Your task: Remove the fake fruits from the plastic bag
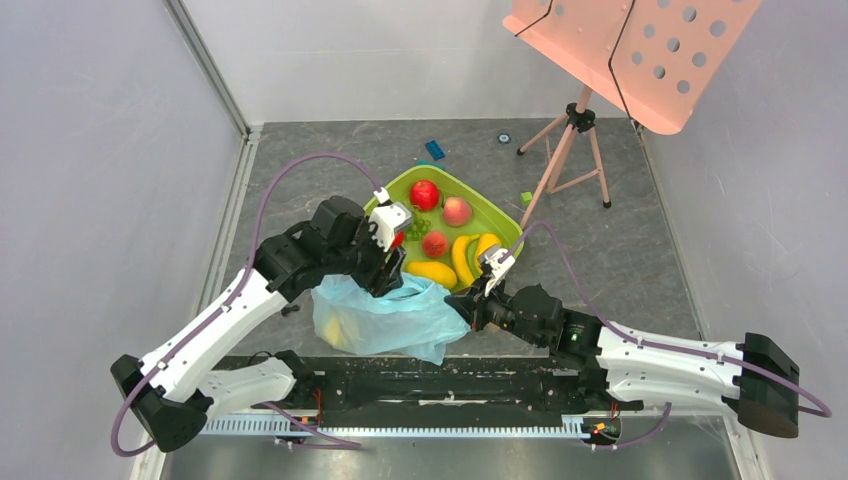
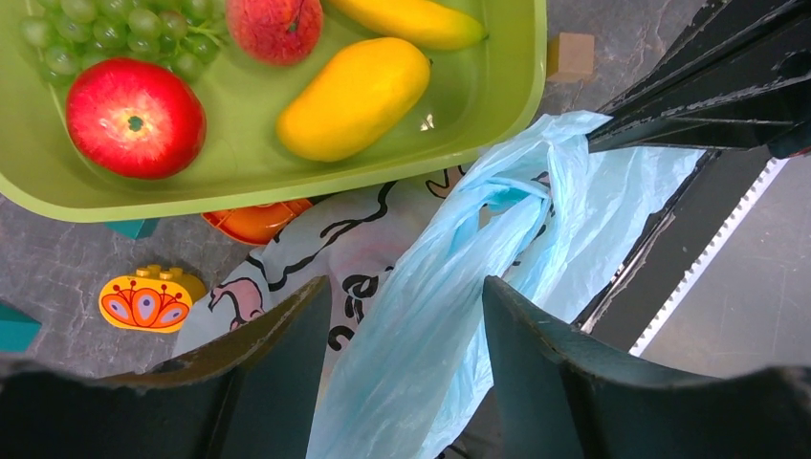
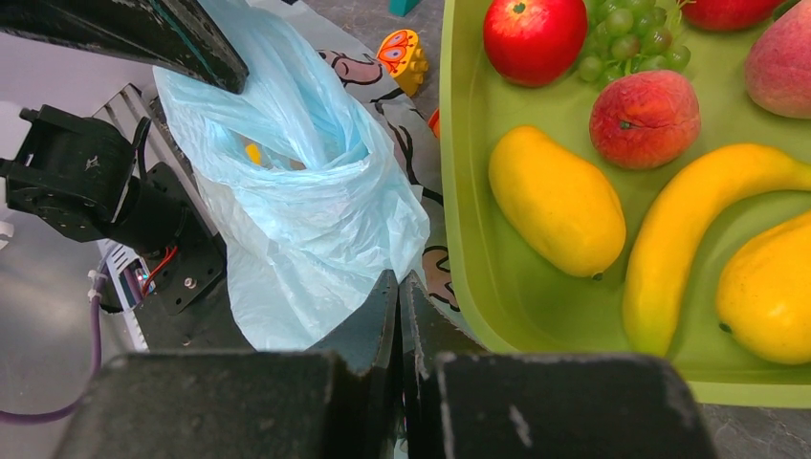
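The light-blue plastic bag (image 1: 385, 315) lies crumpled at the near side of the green tray (image 1: 500, 222). In the left wrist view my left gripper (image 2: 404, 285) is open, its fingers either side of a bunched strand of the bag (image 2: 449, 287). My right gripper (image 3: 400, 277) is shut on the bag's edge (image 3: 316, 220); the top view shows it (image 1: 468, 297) at the bag's right side. A yellow piece (image 3: 251, 153) shows inside the bag's mouth. In the tray lie fake fruits: a red apple (image 1: 425, 194), a peach (image 1: 457, 210), a mango (image 2: 354, 96), bananas (image 3: 689, 239) and grapes (image 3: 631, 38).
A yellow-orange toy block (image 2: 145, 298) and an orange piece (image 2: 253, 222) lie beside the tray. A blue block (image 1: 434, 150), a green block (image 1: 526, 198) and a tripod (image 1: 572, 125) holding a pink perforated board (image 1: 640, 50) stand farther back. Grey walls enclose both sides.
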Motion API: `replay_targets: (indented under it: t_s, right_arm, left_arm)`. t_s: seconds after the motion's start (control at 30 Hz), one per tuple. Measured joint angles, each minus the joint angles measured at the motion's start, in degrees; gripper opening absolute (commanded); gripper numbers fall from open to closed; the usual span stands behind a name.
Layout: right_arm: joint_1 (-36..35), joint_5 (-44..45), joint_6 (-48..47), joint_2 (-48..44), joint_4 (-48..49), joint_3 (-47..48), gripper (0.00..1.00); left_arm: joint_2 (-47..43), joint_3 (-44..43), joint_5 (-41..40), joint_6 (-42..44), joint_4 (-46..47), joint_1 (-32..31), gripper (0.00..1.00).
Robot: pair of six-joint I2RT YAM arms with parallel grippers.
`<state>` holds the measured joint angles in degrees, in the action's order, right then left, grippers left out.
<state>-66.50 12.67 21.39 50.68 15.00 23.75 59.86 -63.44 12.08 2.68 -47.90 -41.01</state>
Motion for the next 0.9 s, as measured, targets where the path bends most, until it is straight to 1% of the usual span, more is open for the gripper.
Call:
replay_targets:
  t_s: [0.23,0.3,0.33,0.4,0.47,0.53,0.6,0.67,0.73,0.8,0.87,0.9]
  right_arm:
    - [0.00,0.00,0.00,-0.28,-0.02,0.00,0.00]
    - [0.00,0.02,0.00,-0.37,-0.02,0.00,0.00]
    - [-0.02,0.02,0.00,-0.37,-0.02,0.00,0.00]
    - [0.00,0.00,0.00,-0.37,-0.04,0.00,0.00]
    - [-0.02,0.02,0.00,-0.37,-0.04,0.00,0.00]
    - [0.00,0.02,0.00,-0.37,-0.04,0.00,0.01]
    - [0.00,-0.02,-0.17,-0.39,-0.04,0.00,0.08]
    - [-0.02,-0.28,-0.81,-0.50,-0.07,0.00,0.21]
    - [0.00,-0.66,-1.92,-0.96,-0.07,0.00,0.47]
    - [0.00,-1.46,-3.78,-1.57,-0.07,0.00,0.62]
    - [0.00,-2.27,-5.53,-2.01,-0.17,0.17,0.69]
    - [0.00,-2.78,-6.80,-2.03,-0.48,0.59,0.70]
  left_arm:
    - [0.00,1.25,0.02,0.00,-0.07,-0.66,0.64]
    - [0.00,1.27,0.04,0.00,-0.07,-0.74,0.59]
    - [0.00,1.27,0.04,0.00,-0.04,-0.74,0.54]
    - [0.00,1.29,0.09,0.00,-0.07,-0.74,0.29]
    - [0.00,1.40,0.13,-0.11,-0.04,-0.74,0.15]
    - [0.00,1.70,0.11,0.00,-0.04,-0.74,0.08]
    - [0.00,1.97,0.02,-0.15,-0.07,-0.74,0.03]
    - [0.00,1.97,-0.04,-0.15,-0.13,-0.74,0.02]
    - [0.00,1.97,-0.26,-0.22,-0.13,-0.74,0.02]
    - [-0.13,1.99,-0.76,-0.35,-0.11,-0.74,0.02]
    - [-0.92,2.19,-1.20,-0.55,0.11,-0.74,0.02]
    - [-1.75,2.51,-1.33,-0.76,0.37,-0.74,0.02]
